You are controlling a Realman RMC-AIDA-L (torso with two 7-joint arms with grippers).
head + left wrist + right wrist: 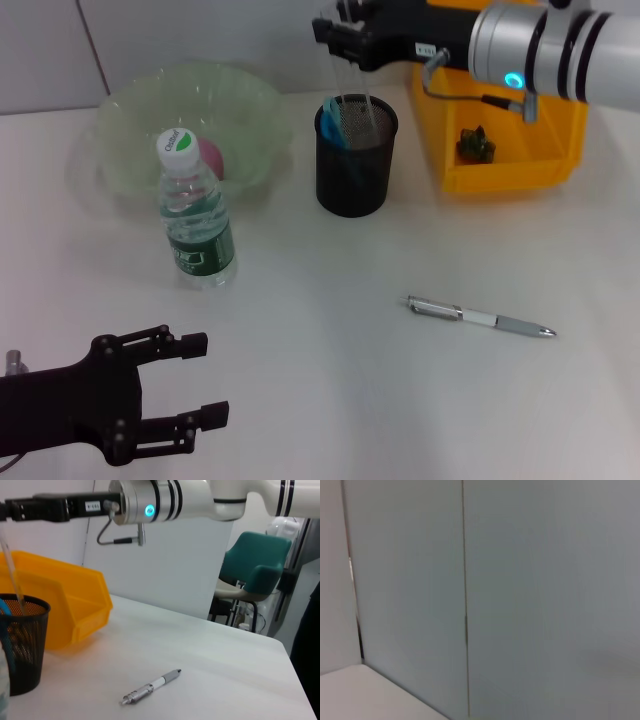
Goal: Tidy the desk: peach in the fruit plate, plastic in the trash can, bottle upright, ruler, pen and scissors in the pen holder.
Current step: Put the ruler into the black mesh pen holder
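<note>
Above the black mesh pen holder (356, 155), the head view shows the right gripper (345, 38) holding a clear ruler (354, 92) upright, its lower end inside the holder. The left gripper (205, 380) rests low, fingers wide apart. The bottle (195, 212) stands upright before the fruit plate (130, 110), which holds the peach (211, 157); the pen (480, 317) lies on the desk (420, 400).

In the left wrist view, the pen (150, 687) lies apart from the holder (22, 645), the ruler (11, 575) dipping inside.

The right wrist view shows only wall panels and a corner of the white desk.

I can make out little: a small white label (93, 505) on the right arm's gripper housing carries dark characters, too small to read, and the bottle's (197, 225) green wrapper print stays illegible
</note>
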